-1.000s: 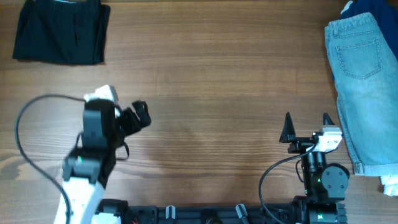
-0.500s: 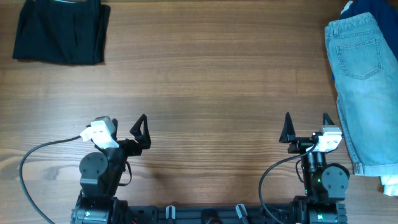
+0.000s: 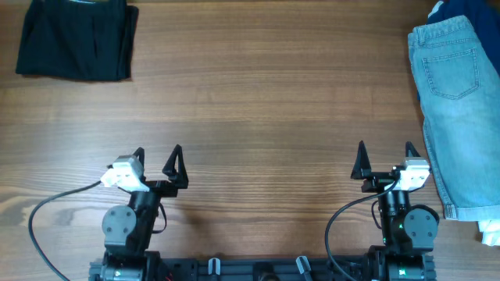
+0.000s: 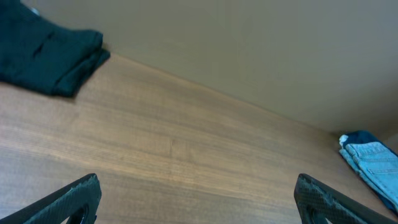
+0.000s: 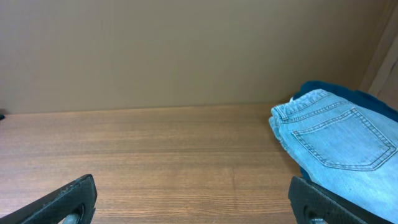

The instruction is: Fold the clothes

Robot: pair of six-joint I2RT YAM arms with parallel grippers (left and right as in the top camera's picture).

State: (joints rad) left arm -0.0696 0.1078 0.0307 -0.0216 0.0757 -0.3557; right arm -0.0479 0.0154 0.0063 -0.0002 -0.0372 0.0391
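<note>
- The black shorts — folded, at the far left corner of the table.
- The denim shorts — laid flat along the right edge, back pocket up, partly over a dark-blue garment.
- The left gripper — jaws spread wide, nothing held; at the near edge, well apart from the black shorts.
- The right gripper — jaws likewise spread, empty; near the denim shorts, not touching.

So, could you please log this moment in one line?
left gripper: open | right gripper: open | black shorts: folded, far left | denim shorts: right edge
</note>
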